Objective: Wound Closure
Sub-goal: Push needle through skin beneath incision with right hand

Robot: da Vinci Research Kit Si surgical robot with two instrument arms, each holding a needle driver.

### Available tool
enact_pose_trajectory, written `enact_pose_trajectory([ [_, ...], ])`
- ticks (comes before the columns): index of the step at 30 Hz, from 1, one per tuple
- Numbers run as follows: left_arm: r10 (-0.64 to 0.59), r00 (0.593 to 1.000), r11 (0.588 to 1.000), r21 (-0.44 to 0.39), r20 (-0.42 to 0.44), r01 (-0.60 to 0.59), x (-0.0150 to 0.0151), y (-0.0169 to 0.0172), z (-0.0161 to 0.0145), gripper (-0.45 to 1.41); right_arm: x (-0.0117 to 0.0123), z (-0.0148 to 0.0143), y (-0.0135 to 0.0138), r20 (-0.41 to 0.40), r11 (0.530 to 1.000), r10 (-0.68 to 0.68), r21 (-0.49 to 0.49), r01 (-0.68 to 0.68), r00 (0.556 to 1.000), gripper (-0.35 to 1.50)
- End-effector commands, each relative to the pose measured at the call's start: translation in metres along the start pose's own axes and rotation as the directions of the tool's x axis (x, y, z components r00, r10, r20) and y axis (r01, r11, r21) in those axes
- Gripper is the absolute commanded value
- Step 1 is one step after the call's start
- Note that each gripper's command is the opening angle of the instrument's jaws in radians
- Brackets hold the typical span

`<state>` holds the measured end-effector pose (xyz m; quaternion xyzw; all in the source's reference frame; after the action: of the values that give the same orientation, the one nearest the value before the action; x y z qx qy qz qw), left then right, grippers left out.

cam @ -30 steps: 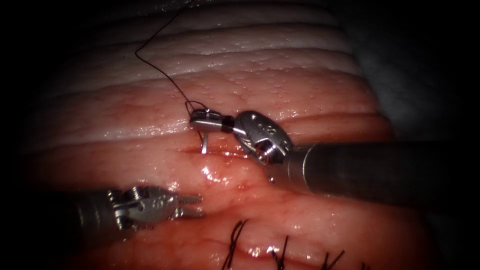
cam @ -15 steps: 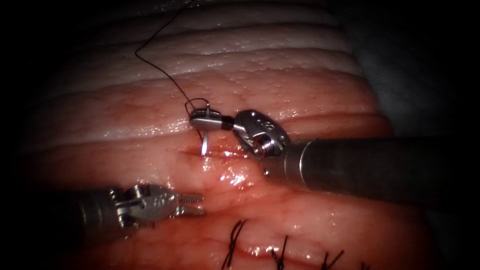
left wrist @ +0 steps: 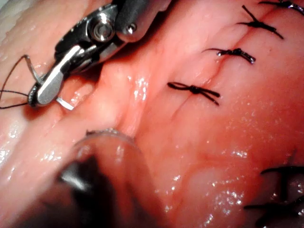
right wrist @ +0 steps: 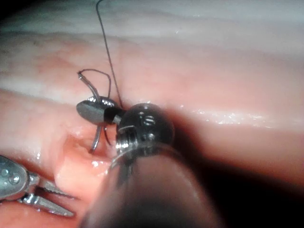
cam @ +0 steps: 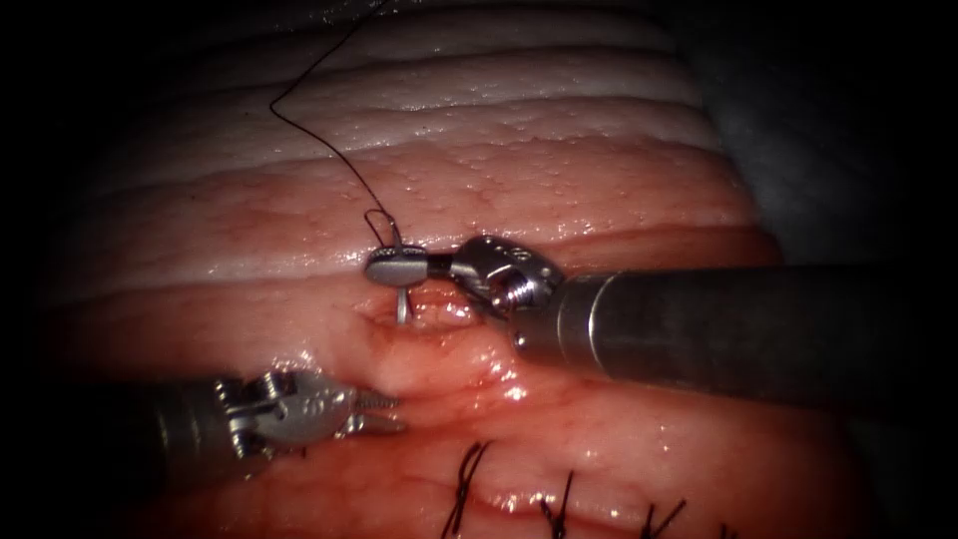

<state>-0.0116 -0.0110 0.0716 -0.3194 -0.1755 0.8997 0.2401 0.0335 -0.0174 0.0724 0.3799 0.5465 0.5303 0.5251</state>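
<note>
My right tool's jaws point(cam: 379, 268) are shut on the curved needle point(cam: 402, 304), gripping it on the rear part of its curve, near the thread end. The needle points down from the jaws and its tip meets the tissue point(cam: 559, 170) at the open cut point(cam: 429, 317); I cannot tell how deep it sits. Dark thread point(cam: 319, 145) loops off the needle's tail and runs up and away. The same grip shows in the right wrist view point(right wrist: 81, 110) with the needle point(right wrist: 97, 137), and in the left wrist view point(left wrist: 34, 96). My left tool point(cam: 399, 413) waits below the cut, open and holding nothing.
Several finished dark stitches point(cam: 469, 484) close a second line near the front edge, also seen as stitches point(left wrist: 192, 90) in the left wrist view. Red fluid point(cam: 504, 389) glistens on the tissue ridge between the tools. The right shaft point(cam: 738, 329) lies across the tissue.
The right tool has shifted left and turned its wrist, swinging the needle more upright with its tip down at the cut's edge. The tissue ridge below bulges more. The left tool has barely moved.
</note>
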Motion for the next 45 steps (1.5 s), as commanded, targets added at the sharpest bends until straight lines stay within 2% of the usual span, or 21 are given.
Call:
enact_pose_trajectory([
  [1, 0.000, 1.000, 1.000, 0.000, 0.000, 0.000, 0.0001, 0.0000, 0.0008, -0.11, -0.0004, 0.0011, 0.0000, 0.002, 1.000, 0.018, 0.010, -0.018, 1.000, -0.35],
  [11, 0.001, 1.000, 1.000, -0.005, -0.002, -0.001, 0.0001, -0.0002, 0.0007, -0.11, -0.0014, 0.0012, -0.0011, 0.031, 0.983, 0.168, 0.064, -0.170, 0.985, -0.35],
  [25, -0.001, 1.000, 1.000, -0.011, -0.002, 0.000, 0.0003, -0.0005, 0.0004, -0.15, -0.0038, 0.0018, -0.0041, 0.100, 0.962, 0.244, 0.104, -0.254, 0.965, -0.35],
  [33, -0.002, 1.000, 1.000, -0.014, -0.001, 0.002, 0.0005, -0.0008, 0.0002, -0.15, -0.0042, 0.0017, -0.0054, 0.116, 0.952, 0.270, 0.118, -0.283, 0.956, -0.35],
  [45, -0.004, 1.000, 1.000, -0.020, -0.001, 0.004, 0.0006, -0.0013, -0.0001, -0.18, -0.0055, 0.0017, -0.0074, 0.172, 0.916, 0.359, 0.122, -0.381, 0.917, -0.35],
])
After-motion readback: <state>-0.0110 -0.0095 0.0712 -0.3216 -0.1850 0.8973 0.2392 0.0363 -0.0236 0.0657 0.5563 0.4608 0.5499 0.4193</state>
